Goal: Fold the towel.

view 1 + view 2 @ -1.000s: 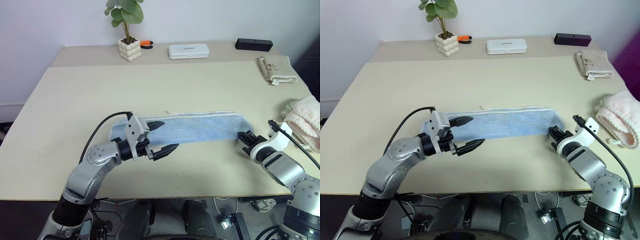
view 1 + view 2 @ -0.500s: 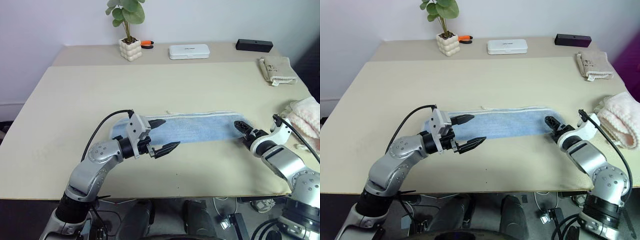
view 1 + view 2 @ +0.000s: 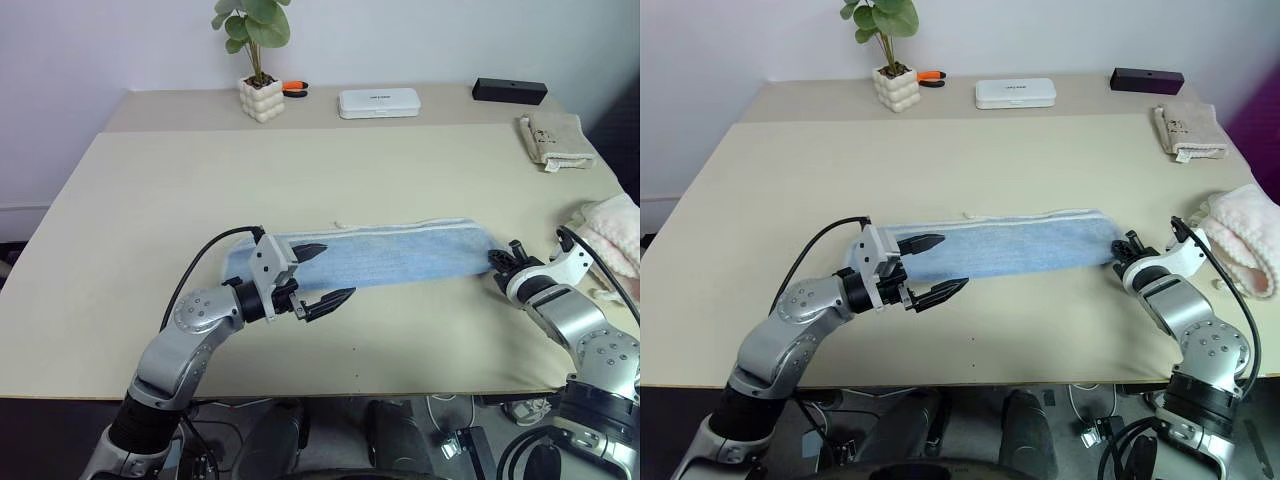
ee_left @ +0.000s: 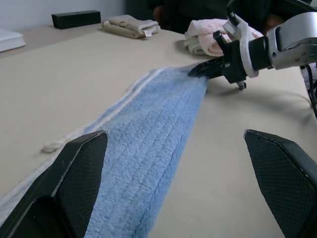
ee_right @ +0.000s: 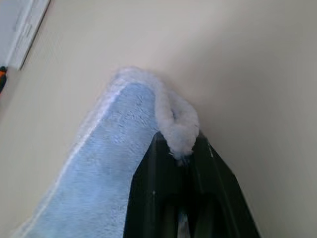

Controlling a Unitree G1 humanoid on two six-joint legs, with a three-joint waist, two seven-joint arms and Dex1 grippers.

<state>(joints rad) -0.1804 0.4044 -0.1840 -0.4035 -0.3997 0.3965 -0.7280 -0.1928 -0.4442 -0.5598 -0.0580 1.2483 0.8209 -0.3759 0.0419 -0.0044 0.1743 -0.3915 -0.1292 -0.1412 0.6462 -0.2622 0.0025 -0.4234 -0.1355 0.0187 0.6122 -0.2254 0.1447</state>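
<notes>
Two grippers are in view; head views first: the towel (image 3: 385, 255) lies as a long narrow band across the near middle of the table (image 3: 180, 190), the right gripper (image 3: 503, 263) is at its right end, and the left gripper (image 3: 322, 272) hovers over the left end with jaws spread wide and nothing between them. My read: the step is taking hold of the right end alone for the crosswise fold, so the left jaws should stay open and wait while the right folds it over to the left. Same views, surroundings: a beige folded cloth (image 3: 553, 138) sits at the far right, a pink fluffy towel (image 3: 612, 235) lies close beside the right arm, so swing clear of it; a potted plant (image 3: 256, 60), white case (image 3: 377, 102) and black box (image 3: 509, 91) line the back ledge against a plain wall. Left wrist view: the terry band runs away between the wide-open fingers (image 4: 59, 193) to the right gripper (image 4: 200, 70) at the far tip. Right wrist view: its jaws are pressed together, pinching the pale edge trim (image 5: 177, 126), which bulges over the tips. That's a thin bite, so lift slowly.
</notes>
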